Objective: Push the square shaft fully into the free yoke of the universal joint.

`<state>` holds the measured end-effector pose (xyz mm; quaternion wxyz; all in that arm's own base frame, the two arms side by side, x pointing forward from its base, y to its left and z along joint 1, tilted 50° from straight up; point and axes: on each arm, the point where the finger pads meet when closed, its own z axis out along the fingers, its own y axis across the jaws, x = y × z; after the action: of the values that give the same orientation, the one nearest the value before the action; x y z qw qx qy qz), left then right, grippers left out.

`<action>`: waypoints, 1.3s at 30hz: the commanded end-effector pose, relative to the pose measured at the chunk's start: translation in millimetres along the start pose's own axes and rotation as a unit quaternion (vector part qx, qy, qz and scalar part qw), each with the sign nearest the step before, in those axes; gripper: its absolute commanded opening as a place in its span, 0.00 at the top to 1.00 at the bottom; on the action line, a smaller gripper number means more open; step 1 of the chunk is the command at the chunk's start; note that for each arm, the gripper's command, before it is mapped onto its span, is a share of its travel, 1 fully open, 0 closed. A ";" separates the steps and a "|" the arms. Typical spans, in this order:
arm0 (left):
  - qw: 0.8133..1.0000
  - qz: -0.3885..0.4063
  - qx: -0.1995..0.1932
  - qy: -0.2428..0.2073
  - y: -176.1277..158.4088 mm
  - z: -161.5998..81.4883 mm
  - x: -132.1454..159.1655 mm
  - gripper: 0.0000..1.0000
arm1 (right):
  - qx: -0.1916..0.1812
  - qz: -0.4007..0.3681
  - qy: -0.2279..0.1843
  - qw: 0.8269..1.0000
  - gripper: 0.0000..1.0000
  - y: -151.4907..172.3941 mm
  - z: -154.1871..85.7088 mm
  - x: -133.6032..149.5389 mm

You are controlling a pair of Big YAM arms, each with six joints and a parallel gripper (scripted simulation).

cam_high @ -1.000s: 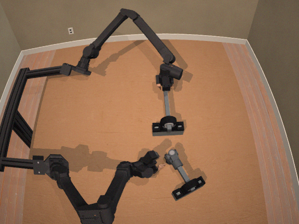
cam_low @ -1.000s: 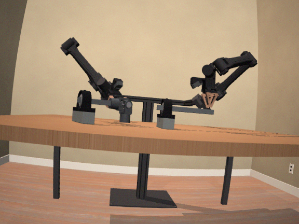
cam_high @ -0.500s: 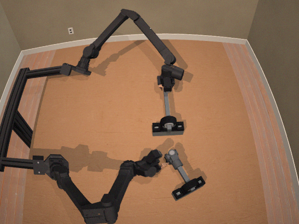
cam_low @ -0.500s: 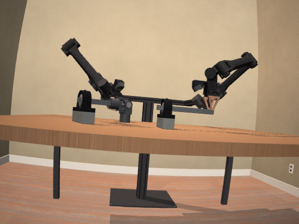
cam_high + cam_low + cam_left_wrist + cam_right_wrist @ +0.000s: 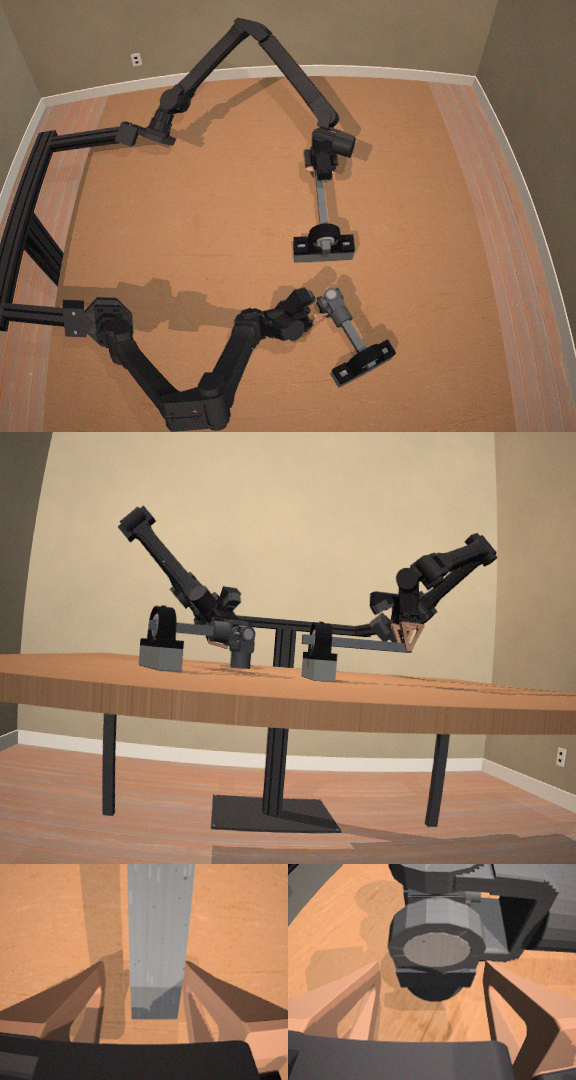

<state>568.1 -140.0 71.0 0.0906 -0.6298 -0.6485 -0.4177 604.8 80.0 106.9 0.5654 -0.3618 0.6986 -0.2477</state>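
Note:
The grey square shaft (image 5: pixel 321 202) runs through a black bearing block (image 5: pixel 324 243) at mid-table. My left gripper (image 5: pixel 320 172) stands open over the shaft's far end. In the left wrist view its fingers straddle the shaft end (image 5: pixel 157 1002) with small gaps on each side. The universal joint (image 5: pixel 331 300) sits on its own shaft and block (image 5: pixel 364 362) at the front right. Its free yoke (image 5: pixel 439 951) hangs down towards the table. My right gripper (image 5: pixel 316 315) is open, with its fingers on either side of the yoke and apart from it.
The two bearing blocks stand on grey bases (image 5: pixel 161 657) (image 5: pixel 319 668). The black arm mounting frame (image 5: pixel 25 210) runs along the left table edge. A gap of table lies between the first block and the universal joint.

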 end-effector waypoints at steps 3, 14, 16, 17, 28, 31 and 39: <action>1.000 0.004 -0.009 -0.006 5.7 -5.5 -2.8 0.53 | 0.007 0.001 0.003 1.000 0.37 -9.9 5.6 3.1; 1.000 0.002 -0.006 -0.004 4.3 -5.6 -2.0 0.53 | 0.004 0.000 -0.005 1.000 0.46 -4.2 2.1 -5.4; 1.000 0.002 -0.006 -0.004 4.3 -5.6 -2.0 0.53 | 0.004 0.000 -0.005 1.000 0.46 -4.2 2.1 -5.4; 1.000 0.002 -0.006 -0.004 4.3 -5.6 -2.0 0.53 | 0.004 0.000 -0.005 1.000 0.50 -4.2 2.1 -5.4; 1.000 0.002 -0.006 -0.004 4.3 -5.6 -2.0 0.53 | 0.003 0.000 -0.005 1.000 0.60 1.3 2.5 -1.7; 1.000 0.002 -0.006 -0.004 4.3 -5.6 -2.0 0.53 | 0.004 0.000 -0.005 1.000 0.64 -2.4 0.9 -4.7; 1.000 0.002 -0.006 -0.004 4.3 -5.6 -2.0 0.53 | 0.003 0.000 -0.005 1.000 1.00 2.6 1.7 -2.2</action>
<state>568.6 -140.5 70.4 0.0907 -0.6325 -0.6460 -0.4175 605.4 79.1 107.5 0.5663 -0.3600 0.6983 -0.2494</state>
